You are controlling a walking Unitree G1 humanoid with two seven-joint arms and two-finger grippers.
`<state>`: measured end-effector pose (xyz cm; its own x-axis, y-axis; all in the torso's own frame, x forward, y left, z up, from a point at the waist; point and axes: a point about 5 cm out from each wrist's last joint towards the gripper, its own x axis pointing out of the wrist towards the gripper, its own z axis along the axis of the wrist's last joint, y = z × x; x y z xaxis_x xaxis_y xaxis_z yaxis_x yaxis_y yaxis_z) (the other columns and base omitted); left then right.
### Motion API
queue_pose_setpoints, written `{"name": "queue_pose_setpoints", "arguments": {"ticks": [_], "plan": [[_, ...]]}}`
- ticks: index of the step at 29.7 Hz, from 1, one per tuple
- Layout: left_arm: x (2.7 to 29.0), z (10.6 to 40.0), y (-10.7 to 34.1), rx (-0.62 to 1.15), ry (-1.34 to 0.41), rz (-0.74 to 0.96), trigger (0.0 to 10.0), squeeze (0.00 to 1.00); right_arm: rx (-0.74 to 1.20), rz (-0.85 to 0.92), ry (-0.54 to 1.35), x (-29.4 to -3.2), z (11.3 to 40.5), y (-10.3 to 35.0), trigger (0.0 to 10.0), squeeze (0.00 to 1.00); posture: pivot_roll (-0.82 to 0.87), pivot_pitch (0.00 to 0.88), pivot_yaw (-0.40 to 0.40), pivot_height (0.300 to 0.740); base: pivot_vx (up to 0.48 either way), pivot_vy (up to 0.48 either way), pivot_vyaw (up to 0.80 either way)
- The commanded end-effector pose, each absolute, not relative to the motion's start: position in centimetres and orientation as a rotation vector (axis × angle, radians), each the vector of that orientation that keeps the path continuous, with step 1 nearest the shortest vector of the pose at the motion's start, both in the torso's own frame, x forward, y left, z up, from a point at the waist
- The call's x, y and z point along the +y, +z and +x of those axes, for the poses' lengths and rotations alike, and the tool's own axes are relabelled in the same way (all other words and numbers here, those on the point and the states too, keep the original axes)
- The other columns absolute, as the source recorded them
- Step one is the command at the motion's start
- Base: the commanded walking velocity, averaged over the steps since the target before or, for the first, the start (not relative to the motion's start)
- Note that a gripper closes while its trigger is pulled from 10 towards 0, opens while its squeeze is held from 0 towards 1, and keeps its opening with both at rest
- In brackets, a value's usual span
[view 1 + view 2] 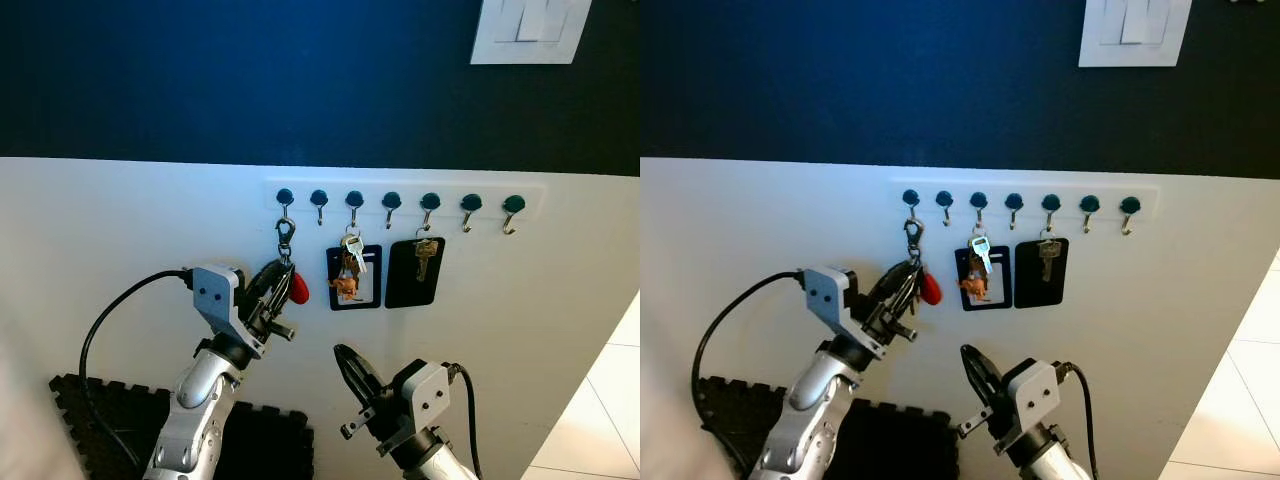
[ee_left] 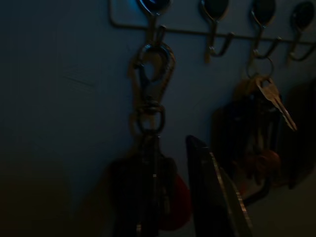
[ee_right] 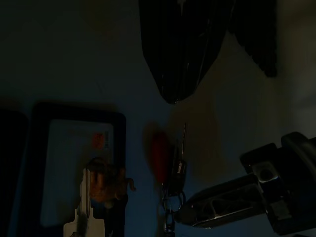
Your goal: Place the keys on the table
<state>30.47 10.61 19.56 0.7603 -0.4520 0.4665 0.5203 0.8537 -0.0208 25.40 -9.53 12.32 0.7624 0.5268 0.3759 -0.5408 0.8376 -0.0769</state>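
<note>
Left eye view: left gripper [image 1: 277, 292] is open at the keys [image 1: 287, 283], which hang straight down from the hook rail's [image 1: 405, 200] leftmost hook; right gripper [image 1: 352, 377], fingers together, waits lower.

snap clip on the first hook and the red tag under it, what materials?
Snap clip: looks like metal with a dull silver sheen and a cast swivel eye. Red tag: probably plastic or rubber, smooth and evenly coloured; the left gripper covers part of it.
</note>
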Motion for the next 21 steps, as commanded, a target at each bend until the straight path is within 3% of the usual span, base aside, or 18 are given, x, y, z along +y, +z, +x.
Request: {"name": "queue_pose_setpoints", "arguments": {"ticks": [1, 2, 3, 12, 13, 14, 15, 16, 21], "plan": [[10.17, 30.17, 19.26, -0.456, -0.550, -0.166, 8.4, 0.00, -0.387, 0.040, 0.576, -9.50, 25.38, 12.21, 10.0, 0.00, 0.03, 0.047, 0.037, 0.740, 0.000, 0.000, 0.00], [10.11, 30.15, 19.24, -0.454, -0.554, -0.165, 8.4, 0.00, -0.387, 0.039, 0.576, -9.51, 25.38, 12.20, 10.0, 0.00, 0.03, 0.047, 0.037, 0.740, 0.000, 0.000, 0.00], [9.96, 30.07, 19.18, -0.451, -0.566, -0.162, 10.0, 0.00, -0.386, 0.039, 0.575, -9.53, 25.39, 12.19, 10.0, 0.00, 0.03, 0.047, 0.037, 0.740, 0.000, 0.000, 0.00], [9.83, 30.12, 18.99, -0.446, -0.549, -0.137, 10.0, 0.00, -0.386, 0.042, 0.573, -9.51, 25.45, 12.19, 10.0, 0.00, 0.03, 0.047, 0.038, 0.740, 0.000, 0.000, 0.00], [9.98, 30.21, 19.05, -0.450, -0.536, -0.137, 10.0, 0.10, -0.387, 0.042, 0.572, -9.50, 25.46, 12.21, 10.0, 0.00, 0.03, 0.048, 0.038, 0.740, 0.000, 0.000, 0.00], [10.10, 30.27, 19.10, -0.452, -0.529, -0.140, 10.0, 0.57, -0.387, 0.042, 0.572, -9.51, 25.47, 12.21, 10.0, 0.00, 0.03, 0.048, 0.037, 0.740, 0.000, 0.000, 0.00], [10.18, 30.30, 19.14, -0.454, -0.527, -0.142, 10.0, 0.87, -0.386, 0.042, 0.572, -9.51, 25.48, 12.20, 10.0, 0.00, 0.03, 0.048, 0.037, 0.740, 0.000, 0.000, 0.00], [10.22, 30.31, 19.16, -0.455, -0.527, -0.143, 10.0, 1.00, -0.386, 0.042, 0.572, -9.51, 25.48, 12.20, 10.0, 0.00, 0.03, 0.048, 0.037, 0.740, 0.000, 0.000, 0.00], [10.41, 30.24, 19.34, -0.470, -0.518, -0.138, 10.0, 1.00, -0.383, 0.040, 0.576, -9.51, 25.48, 12.14, 10.0, 0.00, 0.03, 0.045, 0.035, 0.740, 0.000, 0.000, 0.00]]}}
